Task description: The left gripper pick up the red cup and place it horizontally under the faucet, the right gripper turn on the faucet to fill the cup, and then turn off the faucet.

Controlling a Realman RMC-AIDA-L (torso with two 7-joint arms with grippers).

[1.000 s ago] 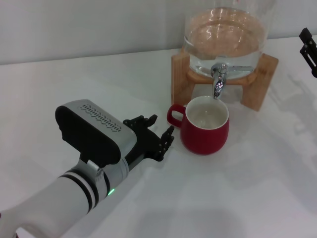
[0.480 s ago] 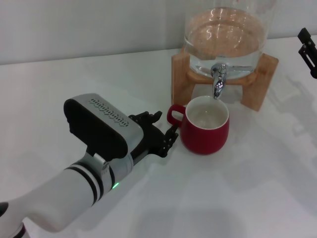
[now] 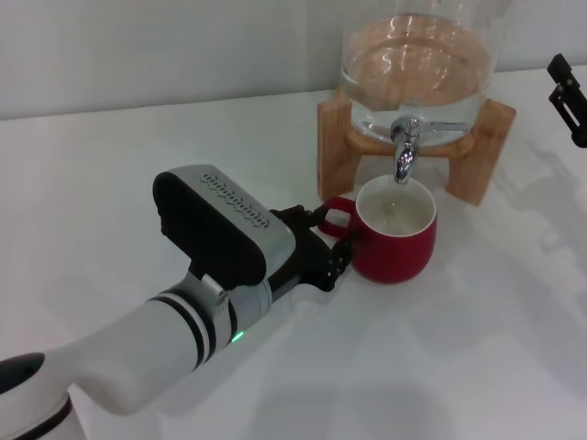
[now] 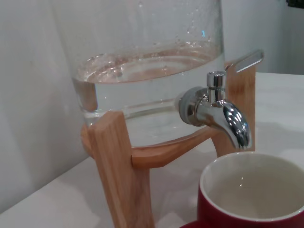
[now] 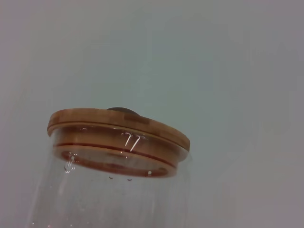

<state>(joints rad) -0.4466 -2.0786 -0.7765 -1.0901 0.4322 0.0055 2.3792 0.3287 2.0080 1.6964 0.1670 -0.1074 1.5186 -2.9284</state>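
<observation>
A pattern of small vent holes runs along the silver top of the left arm's wrist housing in the head view, and no writing shows on anything here. The left tool [image 3: 323, 240], the black fingered claw on the white-and-silver arm, lies low over the white counter [image 3: 110, 165] at the handle side of the red cup [image 3: 396, 231]; its fingers are spread around the loop handle, one just above it and one below against the cup's wall, though whether they actually pinch the handle I cannot tell. The cup stands upright on the counter with its white inside showing, its mouth directly beneath the spout of the faucet [image 3: 404, 151], and just in front of the wooden stand [image 3: 335, 137] that carries the glass jar [image 3: 417, 69]. The left wrist view adds what the head view cannot: the chrome spigot seen from the side, its spout curving down toward the cup's rim with a clear gap between them, the water line in the jar, and the cup apparently dry. The right wrist view shows only the jar's wooden lid [image 5: 118, 130] from below against a plain wall. The right tool [image 3: 570, 96] is a black shape at the right edge of the head view, well apart from the dispenser; its finger spacing cannot be told.
</observation>
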